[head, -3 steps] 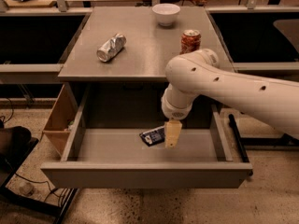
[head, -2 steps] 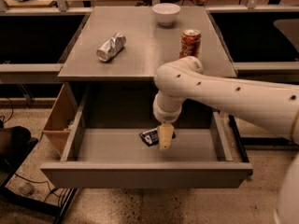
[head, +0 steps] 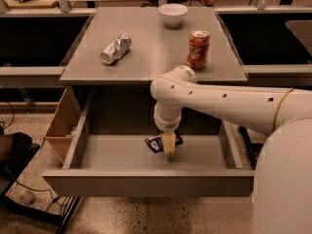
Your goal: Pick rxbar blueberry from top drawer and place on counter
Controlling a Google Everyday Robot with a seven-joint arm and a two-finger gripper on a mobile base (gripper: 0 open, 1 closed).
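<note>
**Robot arm reaches into open drawer for snack bar**

At the far left a small wooden box (head: 61, 126) hangs beside the cabinet, clear of the work. The top drawer (head: 146, 182) stands pulled out, which leaves its flat grey floor open to a reach from above. On the counter (head: 151, 62) behind it are a crushed silver can (head: 116, 48) lying on its side, a white bowl (head: 173, 14) at the back edge and, further right, an upright red soda can (head: 198, 49). None of these is part of the job, though the bare front strip looks the likely landing place. Near the middle of the drawer the blueberry bar (head: 154, 143) lies flat on the floor in its dark blue wrapper. The gripper (head: 168, 144) points straight down over the bar's right half, at or very near the wrapper — a posture suited to taking a flat thing from above. Whether it is open or closed, or has hold of the bar, cannot be told from where I stand. The white arm (head: 229, 104) stretches in from the right, above the drawer's side.
</note>
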